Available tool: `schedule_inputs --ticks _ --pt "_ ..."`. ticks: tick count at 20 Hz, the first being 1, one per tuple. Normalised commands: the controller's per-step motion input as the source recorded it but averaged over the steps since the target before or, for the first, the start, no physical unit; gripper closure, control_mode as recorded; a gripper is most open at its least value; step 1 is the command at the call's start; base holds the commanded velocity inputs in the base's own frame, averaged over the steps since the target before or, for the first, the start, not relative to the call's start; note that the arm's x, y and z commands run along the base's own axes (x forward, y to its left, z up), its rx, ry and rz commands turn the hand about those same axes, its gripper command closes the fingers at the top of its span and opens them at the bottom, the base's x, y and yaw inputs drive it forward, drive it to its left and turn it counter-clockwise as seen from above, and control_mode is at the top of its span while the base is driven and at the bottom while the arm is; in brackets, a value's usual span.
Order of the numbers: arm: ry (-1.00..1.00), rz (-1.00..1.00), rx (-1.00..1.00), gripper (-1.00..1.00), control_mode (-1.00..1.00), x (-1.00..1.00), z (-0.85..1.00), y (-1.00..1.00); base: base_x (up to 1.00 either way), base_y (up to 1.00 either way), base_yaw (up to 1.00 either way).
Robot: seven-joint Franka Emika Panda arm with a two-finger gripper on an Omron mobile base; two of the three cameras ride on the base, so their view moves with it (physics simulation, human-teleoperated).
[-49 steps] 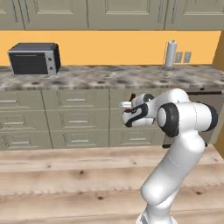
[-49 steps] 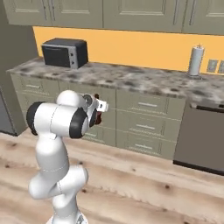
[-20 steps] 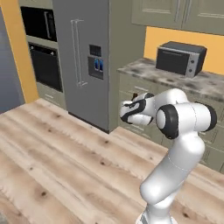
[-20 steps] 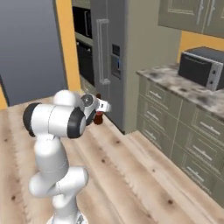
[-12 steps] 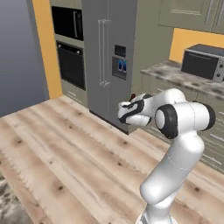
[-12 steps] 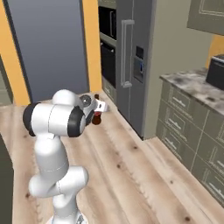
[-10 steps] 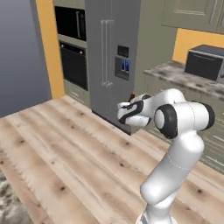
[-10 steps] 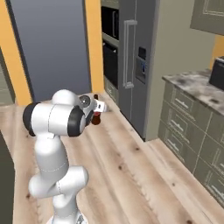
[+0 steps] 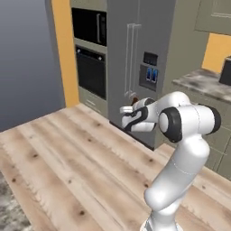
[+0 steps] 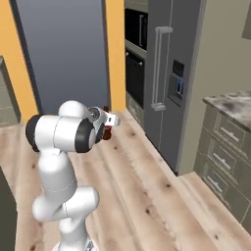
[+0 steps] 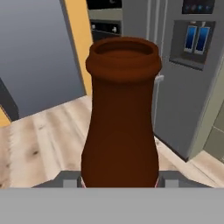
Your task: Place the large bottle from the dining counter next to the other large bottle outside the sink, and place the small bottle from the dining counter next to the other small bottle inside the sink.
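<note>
Hand view: we are grasping the large brown bottle (image 11: 120,118) high on its body, hand (image 11: 119,180) clenched around it; glass looks smooth, fragile, so we are gripping firmly.

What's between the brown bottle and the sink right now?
Cannot say: the sink is out of view. The gripper holds the brown bottle over wood floor, facing the refrigerator and wall oven.
</note>
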Motion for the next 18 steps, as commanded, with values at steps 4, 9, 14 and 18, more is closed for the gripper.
schedule_inputs --ticks 4,9,14,18 --pt "0.0 0.0 0.0 1.0 1.0 0.0 0.0 0.0 1.0 0.75 0.11" --pt "0.0 0.0 0.0 1.0 1.0 0.0 0.0 0.0 1.0 0.55 0.26" --pt "0.0 0.0 0.0 1.0 1.0 0.0 0.0 0.0 1.0 0.34 0.38" --pt "0.0 0.0 0.0 1.0 1.0 0.0 0.0 0.0 1.0 0.02 0.38"
